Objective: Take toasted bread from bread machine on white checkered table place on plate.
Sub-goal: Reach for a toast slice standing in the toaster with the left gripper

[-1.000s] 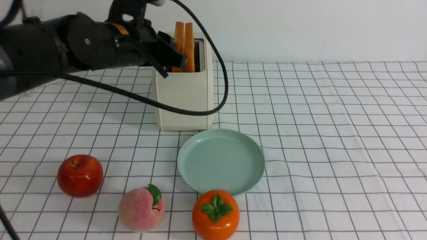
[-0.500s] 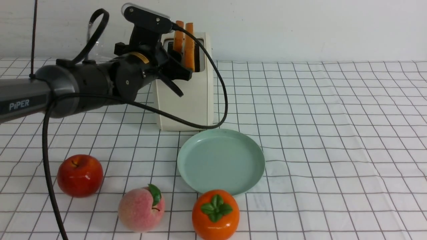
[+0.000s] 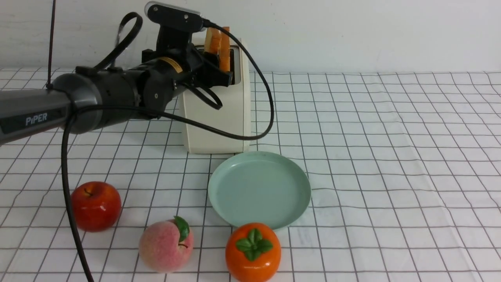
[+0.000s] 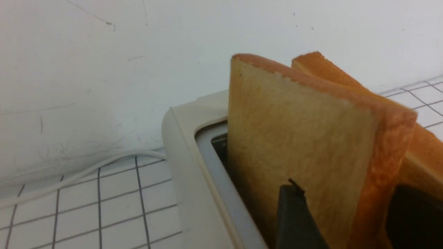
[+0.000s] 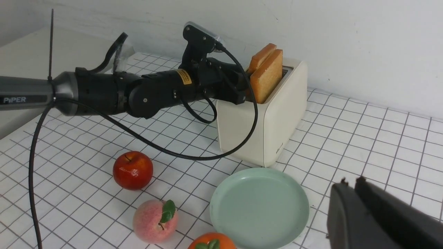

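Near the table's (image 3: 391, 156) far edge, toasted bread (image 3: 224, 58) stood in the toaster (image 3: 219, 117), the left gripper (image 3: 217, 76) fingers straddling one slice, grip uncertain; the right gripper (image 5: 351, 183) fingers were pressed together. It looked light, stiff and crumbly, best pinched gently across its flat faces.

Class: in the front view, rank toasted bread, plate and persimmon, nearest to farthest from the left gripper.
1. Toasted bread, in the toaster, at the left gripper.
2. Plate, in front of the toaster.
3. Persimmon, at the plate's near edge.
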`<state>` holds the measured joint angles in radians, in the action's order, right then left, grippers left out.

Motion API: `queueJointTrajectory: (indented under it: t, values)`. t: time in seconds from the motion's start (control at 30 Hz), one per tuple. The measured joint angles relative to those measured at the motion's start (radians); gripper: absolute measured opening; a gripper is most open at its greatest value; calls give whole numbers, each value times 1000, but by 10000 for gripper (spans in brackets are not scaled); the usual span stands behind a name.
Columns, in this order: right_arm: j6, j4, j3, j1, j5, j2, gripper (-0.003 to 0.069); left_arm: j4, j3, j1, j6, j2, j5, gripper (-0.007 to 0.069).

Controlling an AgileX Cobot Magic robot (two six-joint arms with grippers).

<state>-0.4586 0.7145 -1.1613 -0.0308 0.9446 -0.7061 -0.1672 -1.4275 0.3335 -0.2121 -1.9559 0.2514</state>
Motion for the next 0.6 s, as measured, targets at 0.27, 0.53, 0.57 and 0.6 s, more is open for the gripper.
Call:
queueJointTrajectory:
  t: [0.27, 0.53, 0.57, 0.6]
  values:
    - [0, 0, 0, 0, 0, 0, 43, 1, 0, 21, 3, 0, -28, 414]
    - [0, 0, 0, 0, 2, 0, 48, -9, 0, 20, -6, -1, 110, 388]
    - [0, 0, 0, 0, 2, 0, 49, -10, 0, 20, -6, -1, 111, 383]
    - [0, 0, 0, 0, 9, 0, 50, -12, 0, 20, -7, -3, 118, 365]
